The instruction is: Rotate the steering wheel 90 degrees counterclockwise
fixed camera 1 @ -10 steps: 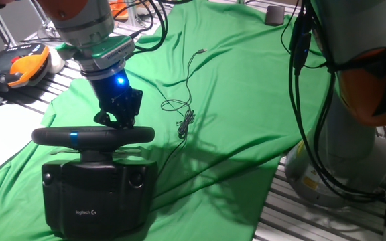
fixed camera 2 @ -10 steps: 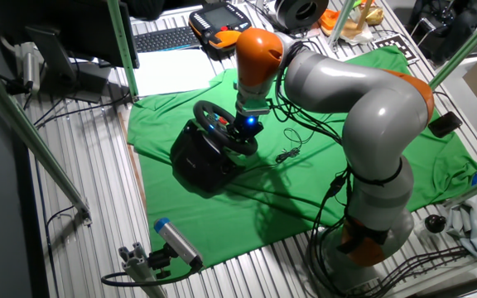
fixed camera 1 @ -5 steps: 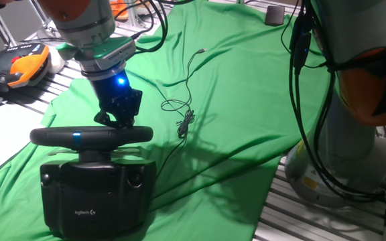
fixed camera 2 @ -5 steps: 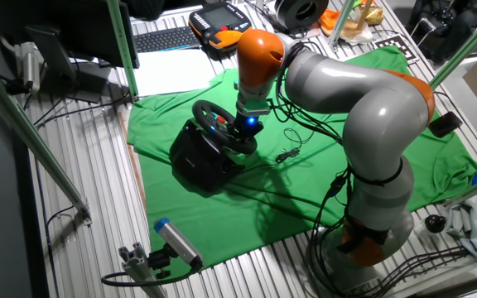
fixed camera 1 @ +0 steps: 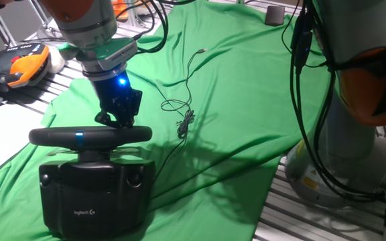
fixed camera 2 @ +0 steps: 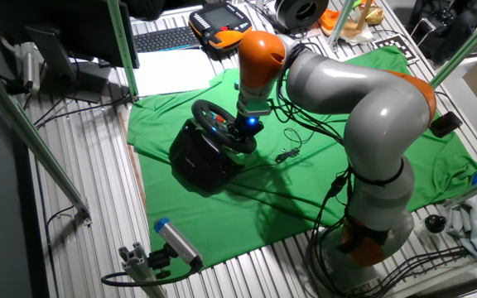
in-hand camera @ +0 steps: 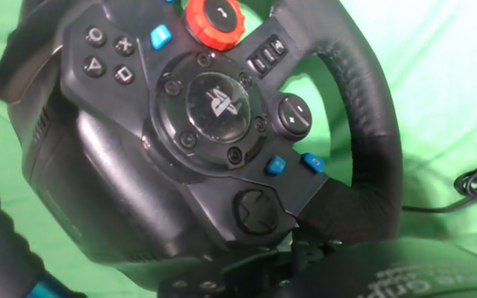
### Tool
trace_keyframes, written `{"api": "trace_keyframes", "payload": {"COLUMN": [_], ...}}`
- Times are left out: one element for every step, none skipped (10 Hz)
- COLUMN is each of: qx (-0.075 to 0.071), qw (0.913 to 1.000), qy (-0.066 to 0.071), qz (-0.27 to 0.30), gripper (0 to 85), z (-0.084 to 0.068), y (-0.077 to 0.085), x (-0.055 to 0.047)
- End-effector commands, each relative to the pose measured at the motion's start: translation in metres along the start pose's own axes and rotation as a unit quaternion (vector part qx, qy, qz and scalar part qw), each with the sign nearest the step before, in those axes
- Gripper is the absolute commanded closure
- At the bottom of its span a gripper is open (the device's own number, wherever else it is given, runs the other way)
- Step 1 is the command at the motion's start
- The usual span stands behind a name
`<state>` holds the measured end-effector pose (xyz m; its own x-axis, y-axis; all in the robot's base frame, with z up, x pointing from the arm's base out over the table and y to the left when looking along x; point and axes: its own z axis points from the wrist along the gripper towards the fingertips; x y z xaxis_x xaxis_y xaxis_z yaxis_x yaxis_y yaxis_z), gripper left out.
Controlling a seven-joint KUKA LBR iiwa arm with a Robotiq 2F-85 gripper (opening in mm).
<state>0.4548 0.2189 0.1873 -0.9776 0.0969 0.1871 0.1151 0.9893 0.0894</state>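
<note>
The steering wheel (fixed camera 1: 89,136) is a black padded rim with a small blue stripe, seen edge-on above its boxy black base (fixed camera 1: 92,194) with a white logo. It stands on the green cloth at front left. My gripper (fixed camera 1: 117,120) reaches down onto the rim's far side, its fingertips hidden behind the rim. In the other fixed view the gripper (fixed camera 2: 240,141) sits at the wheel (fixed camera 2: 209,124). The hand view shows the wheel's hub (in-hand camera: 214,108) close up and tilted, with red dial and blue buttons. The jaws appear closed on nothing, at the rim.
A thin black cable (fixed camera 1: 183,110) lies looped on the green cloth (fixed camera 1: 246,100) right of the wheel. An orange-and-black tool (fixed camera 1: 25,67) lies at far left. The arm's grey pedestal (fixed camera 1: 340,147) stands at right. A keyboard (fixed camera 2: 164,37) lies beyond the cloth.
The wheel and its base have shifted slightly to the left, and my gripper has barely moved. Nothing else has moved.
</note>
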Motion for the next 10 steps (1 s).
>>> {"api": "trace_keyframes", "payload": {"qx": [-0.003, -0.006, -0.007, -0.007, -0.007, -0.005, -0.005, -0.006, -0.006, -0.007], "qw": [1.0000, 1.0000, 0.9999, 0.9999, 0.9999, 0.9998, 0.9998, 0.9997, 0.9996, 0.9996], "qy": [0.000, -0.001, -0.004, -0.007, -0.008, -0.011, -0.013, -0.016, -0.018, -0.017], "qz": [-0.003, -0.006, -0.009, -0.011, -0.012, -0.014, -0.015, -0.019, -0.020, -0.021], "gripper": [85.0, 85.0, 85.0, 85.0, 85.0, 85.0, 85.0, 85.0, 85.0, 85.0], "z": [0.001, 0.003, 0.004, 0.004, 0.005, 0.006, 0.006, 0.008, 0.008, 0.009], "y": [-0.002, -0.003, -0.005, -0.006, -0.005, -0.005, -0.005, -0.005, -0.005, -0.005], "x": [-0.002, -0.004, -0.005, -0.006, -0.007, -0.008, -0.010, -0.012, -0.014, -0.015]}}
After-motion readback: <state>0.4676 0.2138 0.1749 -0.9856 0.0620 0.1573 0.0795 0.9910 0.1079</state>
